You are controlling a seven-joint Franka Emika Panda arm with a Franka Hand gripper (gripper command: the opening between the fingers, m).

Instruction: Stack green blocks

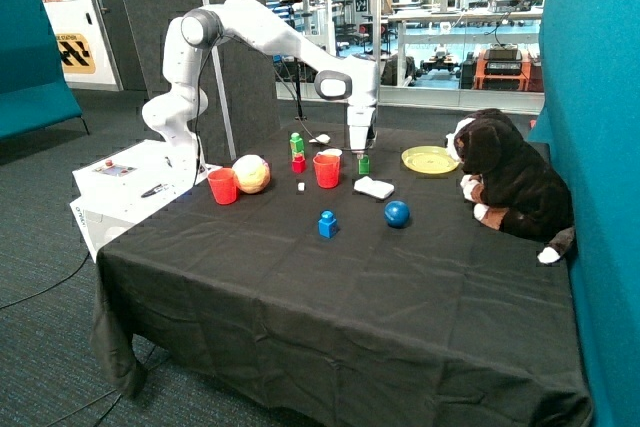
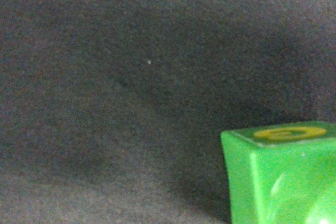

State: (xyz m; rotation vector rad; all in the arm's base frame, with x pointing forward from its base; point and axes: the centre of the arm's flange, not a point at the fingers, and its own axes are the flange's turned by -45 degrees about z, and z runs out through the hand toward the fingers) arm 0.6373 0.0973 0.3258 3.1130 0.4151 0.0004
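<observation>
While the gripper (image 1: 362, 150) is held directly above it, a green block (image 1: 364, 164) is seen upright below the fingers, whose state cannot be told.

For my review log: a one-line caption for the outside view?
Gripper directly above a green block beside the red cup.
</observation>
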